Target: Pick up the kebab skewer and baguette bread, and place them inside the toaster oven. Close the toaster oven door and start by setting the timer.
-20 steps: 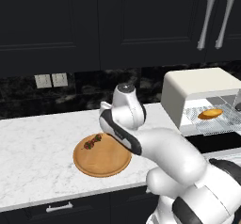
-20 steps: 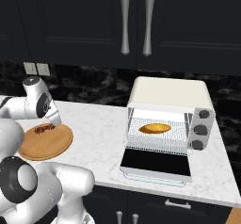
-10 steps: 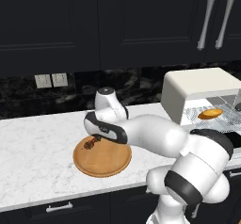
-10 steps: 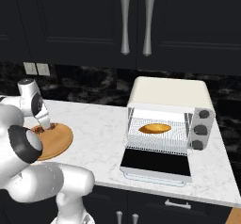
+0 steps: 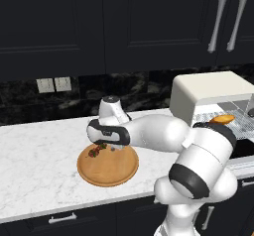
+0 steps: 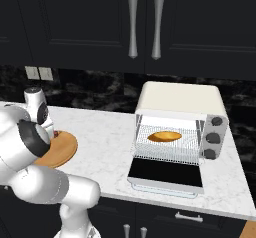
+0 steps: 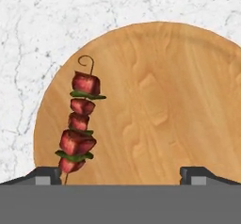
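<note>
Wooden round board [image 7: 155, 105] on the marbled worktop [image 5: 34, 160], with the gripper [image 7: 120, 176] held spread wide just above it.

The kebab skewer [image 7: 80, 124] is seen lying on the board toward 9 o'clock in the hand view, its lower end just beside one fingertip [image 7: 44, 175], nothing being held between the jaws. From the right base view, the baguette bread [image 6: 165, 136] is seen resting on the wire rack inside the toaster oven [image 6: 180, 107], at 3 o'clock of the board, well apart. The toaster oven door [image 6: 166, 174] is folded down flat onto the worktop.
</note>
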